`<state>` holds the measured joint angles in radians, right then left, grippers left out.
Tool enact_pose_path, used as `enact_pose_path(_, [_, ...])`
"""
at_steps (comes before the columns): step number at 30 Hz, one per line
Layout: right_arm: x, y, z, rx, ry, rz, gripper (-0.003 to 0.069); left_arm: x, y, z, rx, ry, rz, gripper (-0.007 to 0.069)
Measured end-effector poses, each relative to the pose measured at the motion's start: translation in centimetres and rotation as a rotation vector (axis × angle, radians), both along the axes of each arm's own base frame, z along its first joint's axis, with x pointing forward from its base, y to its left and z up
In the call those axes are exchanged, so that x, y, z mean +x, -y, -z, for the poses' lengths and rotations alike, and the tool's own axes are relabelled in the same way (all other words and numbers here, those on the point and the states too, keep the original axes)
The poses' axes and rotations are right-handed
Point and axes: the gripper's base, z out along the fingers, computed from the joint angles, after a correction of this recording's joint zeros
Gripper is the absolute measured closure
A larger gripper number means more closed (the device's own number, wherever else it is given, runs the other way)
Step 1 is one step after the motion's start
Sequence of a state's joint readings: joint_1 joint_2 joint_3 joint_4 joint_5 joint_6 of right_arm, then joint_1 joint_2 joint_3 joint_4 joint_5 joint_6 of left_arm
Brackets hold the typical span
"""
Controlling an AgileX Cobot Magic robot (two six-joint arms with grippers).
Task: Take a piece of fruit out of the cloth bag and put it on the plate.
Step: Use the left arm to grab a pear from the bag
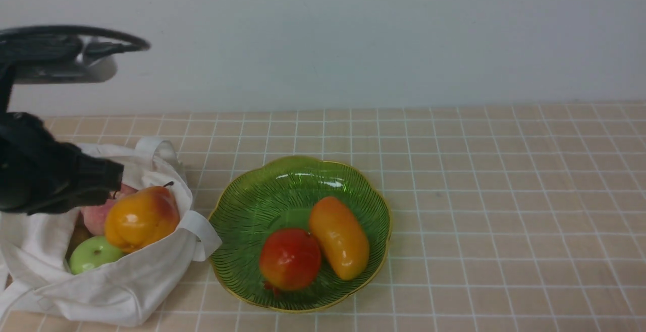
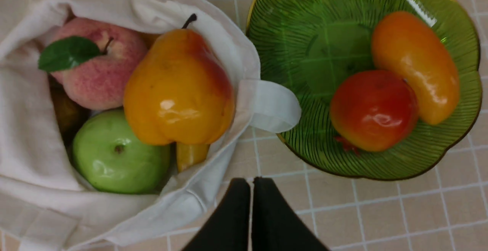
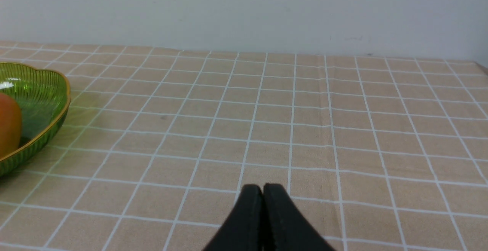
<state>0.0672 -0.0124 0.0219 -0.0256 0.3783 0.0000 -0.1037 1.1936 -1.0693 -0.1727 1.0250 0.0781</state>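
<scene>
The yellow-orange pear-like fruit (image 1: 142, 217) with a red blush and dark stem lies on top in the open white cloth bag (image 1: 116, 281) at the left; it also shows in the left wrist view (image 2: 179, 90). The green ribbed plate (image 1: 262, 196) with a gold rim stands right of the bag (image 2: 34, 148); the plate also shows in the left wrist view (image 2: 297, 26). My left gripper (image 2: 251, 180) is shut and empty, hovering above the bag's near edge; in the front view its black body (image 1: 96, 180) hangs over the bag. My right gripper (image 3: 263, 187) is shut and empty over bare table, right of the plate (image 3: 57, 125).
On the plate lie an elongated orange mango-shaped fruit (image 1: 339, 237) and a round red-orange fruit (image 1: 290, 260). The bag also holds a pink peach with a leaf (image 2: 95, 68) and a green apple (image 2: 118, 155). A bag handle (image 2: 274, 106) overlaps the plate's rim.
</scene>
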Motion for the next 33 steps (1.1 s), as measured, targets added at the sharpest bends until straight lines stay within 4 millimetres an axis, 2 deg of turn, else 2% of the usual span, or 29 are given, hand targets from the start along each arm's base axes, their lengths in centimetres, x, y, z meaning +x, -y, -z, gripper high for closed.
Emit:
enact_pose_path(4, [0.0,0.0,0.0,0.000,0.000,0.000,0.0673,3.8,0.4,1.7,0.037,-0.136,0.057,0.0620])
enact_pose_path(6, [0.0,0.0,0.0,0.000,0.000,0.000,0.0673,5.7,0.6,3.2,0.063,-0.218,0.088,0.0579])
enact_pose_path(10, [0.0,0.0,0.0,0.000,0.000,0.000,0.0673,7.5,0.6,5.1,0.095,-0.317,0.106,0.0475])
enact_pose_path(13, [0.0,0.0,0.0,0.000,0.000,0.000,0.0673,9.3,0.4,7.0,0.139,-0.368,0.113,0.0256])
enact_pose_path(14, [0.0,0.0,0.0,0.000,0.000,0.000,0.0673,9.3,0.4,7.0,0.144,-0.368,0.114,0.0244])
enact_pose_path(15, [0.0,0.0,0.0,0.000,0.000,0.000,0.0673,9.5,0.3,7.1,0.159,-0.364,0.114,0.0165])
enact_pose_path(20, [0.0,0.0,0.0,0.000,0.000,0.000,0.0673,10.1,-0.1,7.2,0.212,-0.315,0.114,-0.0027])
enact_pose_path(23, [0.0,0.0,0.0,0.000,0.000,0.000,0.0673,10.7,-0.1,7.9,0.215,-0.310,0.114,-0.0057])
enact_pose_path(27, [0.0,0.0,0.0,0.000,0.000,0.000,0.0673,11.2,-0.1,9.0,0.223,-0.331,0.117,-0.0057])
enact_pose_path(33, [0.0,0.0,0.0,0.000,0.000,0.000,0.0673,11.7,-0.5,9.7,0.262,-0.327,0.082,-0.0059])
